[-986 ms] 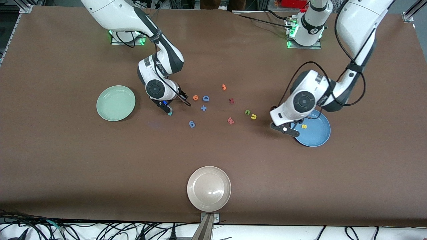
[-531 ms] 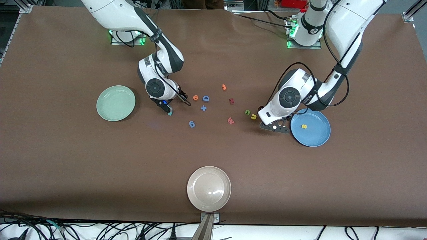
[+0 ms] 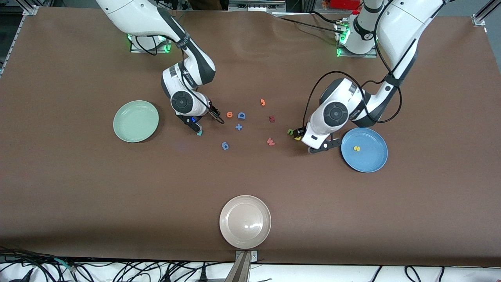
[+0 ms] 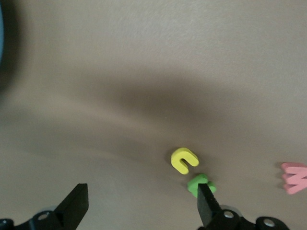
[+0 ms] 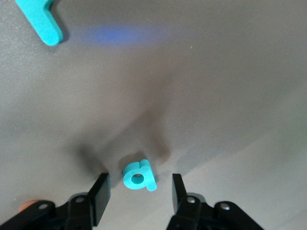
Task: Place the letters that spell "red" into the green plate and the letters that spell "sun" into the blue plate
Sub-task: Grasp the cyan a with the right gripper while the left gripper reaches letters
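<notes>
Right gripper [image 5: 138, 195] low over table, fingers partly spread either side of teal d [image 5: 138, 175], not pinching yet. Foam could pop out if squeezed off-centre.

Left gripper [image 4: 140, 208] wide open over yellow u [image 4: 183, 160]; green n [image 4: 201, 184] close beside it, could get dragged along.

s [image 3: 356, 149] in blue plate [image 3: 372, 160]; green plate [image 3: 129, 131] bare.
</notes>
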Robot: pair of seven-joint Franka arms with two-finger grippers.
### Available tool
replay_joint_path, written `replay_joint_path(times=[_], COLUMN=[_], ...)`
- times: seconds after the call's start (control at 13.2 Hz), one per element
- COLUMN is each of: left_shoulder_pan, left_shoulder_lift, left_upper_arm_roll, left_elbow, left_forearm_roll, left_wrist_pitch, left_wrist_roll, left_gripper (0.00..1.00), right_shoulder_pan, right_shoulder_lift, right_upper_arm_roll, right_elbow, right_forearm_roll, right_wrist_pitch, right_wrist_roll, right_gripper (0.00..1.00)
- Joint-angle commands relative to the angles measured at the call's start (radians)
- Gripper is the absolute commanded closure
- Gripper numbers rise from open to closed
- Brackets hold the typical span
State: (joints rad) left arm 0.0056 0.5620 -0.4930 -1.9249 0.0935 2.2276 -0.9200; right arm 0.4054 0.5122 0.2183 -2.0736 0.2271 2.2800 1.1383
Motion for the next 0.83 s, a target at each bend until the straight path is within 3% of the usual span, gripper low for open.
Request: replay_joint_path(times=[0.0,0.38,0.61,0.76], left_shoulder_pan=[0.004,-0.041,-0.079,-0.085], left_shoulder_lift=[-0.001,0.073,0.124,0.137], left_upper_arm_roll=[0.005,0.014,0.033,0.034], left_elbow=[0.020,0.112,0.126,0.124], left_forearm_roll=[-0.057,-0.032,0.083,0.101], left_wrist_pitch=[-0.002,0.001,0.041,0.050], left_wrist_roll=[-0.086,-0.422,-0.572,-0.599], left_gripper=[0.00,0.00,0.00,0.00], right_shoulder_pan=[0.006,0.006,0.006,0.006], right_shoulder_lift=[-0.023,-0.023,-0.023,-0.024], right_upper_arm_roll=[-0.003,-0.004,-0.005,-0.005], right_elbow=[-0.063,-0.063,-0.062,-0.059], right_forearm_roll=[-0.012,-0.012,-0.012,-0.012], right_wrist_pitch=[0.042,0.042,0.041,0.039], right_wrist_roll=[0.011,0.009,0.009,0.011], right_gripper=[0.42,0.56,0.86,0.92])
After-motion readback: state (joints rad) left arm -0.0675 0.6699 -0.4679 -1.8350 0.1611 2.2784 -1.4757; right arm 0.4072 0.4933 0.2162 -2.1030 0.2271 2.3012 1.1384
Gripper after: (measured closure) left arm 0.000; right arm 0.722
